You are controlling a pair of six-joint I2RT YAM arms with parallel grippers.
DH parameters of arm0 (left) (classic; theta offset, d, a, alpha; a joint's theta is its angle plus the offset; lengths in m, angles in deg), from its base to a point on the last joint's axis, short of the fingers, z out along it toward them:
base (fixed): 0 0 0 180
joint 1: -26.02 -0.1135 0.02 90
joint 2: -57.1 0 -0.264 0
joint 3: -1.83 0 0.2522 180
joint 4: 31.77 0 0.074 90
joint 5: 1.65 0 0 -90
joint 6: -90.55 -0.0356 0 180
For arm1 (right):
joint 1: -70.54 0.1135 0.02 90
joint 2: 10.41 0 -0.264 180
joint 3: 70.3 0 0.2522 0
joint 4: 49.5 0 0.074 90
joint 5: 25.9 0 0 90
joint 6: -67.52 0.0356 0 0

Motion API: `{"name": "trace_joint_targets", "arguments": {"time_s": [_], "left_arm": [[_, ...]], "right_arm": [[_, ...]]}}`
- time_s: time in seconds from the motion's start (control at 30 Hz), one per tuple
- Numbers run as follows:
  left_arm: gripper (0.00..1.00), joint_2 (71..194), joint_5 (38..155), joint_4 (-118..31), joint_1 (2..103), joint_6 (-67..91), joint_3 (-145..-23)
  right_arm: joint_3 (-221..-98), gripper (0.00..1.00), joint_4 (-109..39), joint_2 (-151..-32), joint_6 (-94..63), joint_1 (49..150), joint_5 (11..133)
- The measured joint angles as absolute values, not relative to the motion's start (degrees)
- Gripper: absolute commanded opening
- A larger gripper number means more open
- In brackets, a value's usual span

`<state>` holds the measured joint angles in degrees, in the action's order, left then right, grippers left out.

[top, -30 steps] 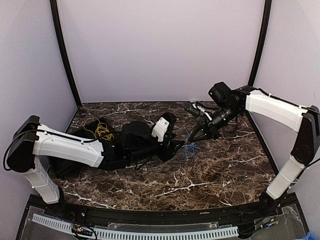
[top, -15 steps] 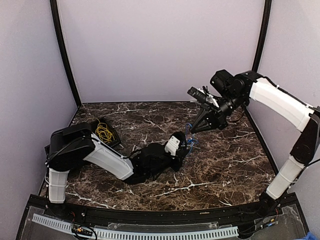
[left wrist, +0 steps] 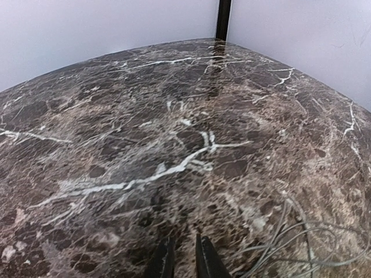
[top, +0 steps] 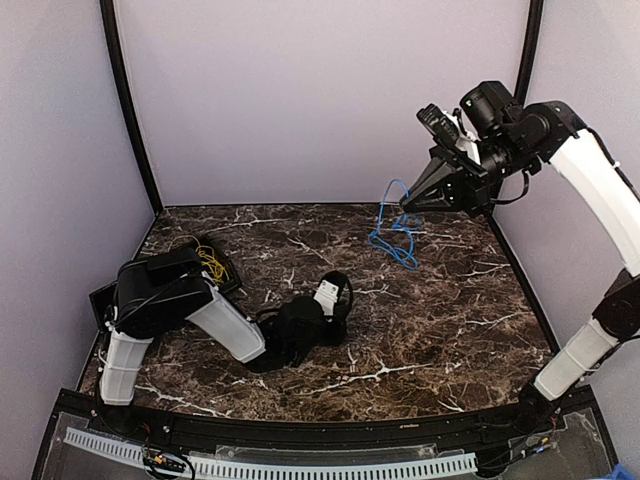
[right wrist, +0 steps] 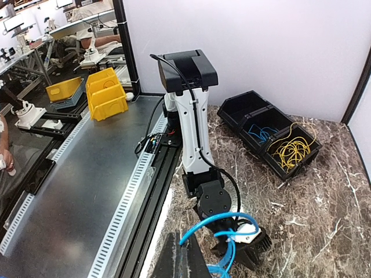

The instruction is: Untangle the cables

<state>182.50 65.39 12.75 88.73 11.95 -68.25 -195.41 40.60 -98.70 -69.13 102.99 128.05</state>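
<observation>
A blue cable (top: 392, 232) (right wrist: 215, 222) is seen hanging in loose loops over the right part of the tabletop (top: 440, 320). Its upper end is pinched in the right tool (top: 408, 203) (right wrist: 179, 255), whose fingers are pressed together on it, and whether its lowest loop reaches the marble surface cannot be made out for certain. The right tool is held high, well forward of the back wall.

A bundle of yellow cables (top: 208, 263) (right wrist: 294, 149) is lodged in one compartment of a black bin (top: 225, 262) (right wrist: 249, 99) at the left rear of the tabletop. In the right wrist view a further small blue coil (right wrist: 259, 134) is seen in the compartment just beside it.

The left tool (top: 340, 292) (left wrist: 184, 260) is held low over the middle of the tabletop, well apart from the hanging cable. Its fingers (left wrist: 168, 263) are seen narrowly parted, with nothing between them. A few thin pale strands (left wrist: 290, 246) are seen on the marble just to the right of it in the left wrist view. Their colour cannot be told.
</observation>
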Motion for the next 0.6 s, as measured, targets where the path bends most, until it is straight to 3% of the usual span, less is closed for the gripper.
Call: {"name": "trace_joint_targets", "arguments": {"time_s": [0.2, 0.6], "left_arm": [[0.39, 175.75, 67.16, 13.17, 87.93, 11.76, -61.29], [0.46, 147.34, 67.99, 14.20, 88.67, 9.02, -51.85]], "right_arm": [[-189.05, 0.00, 38.10, -96.30, -66.51, 102.03, 126.85], [-179.28, 0.00, 32.62, -95.07, -63.65, 101.28, 124.75]]}}
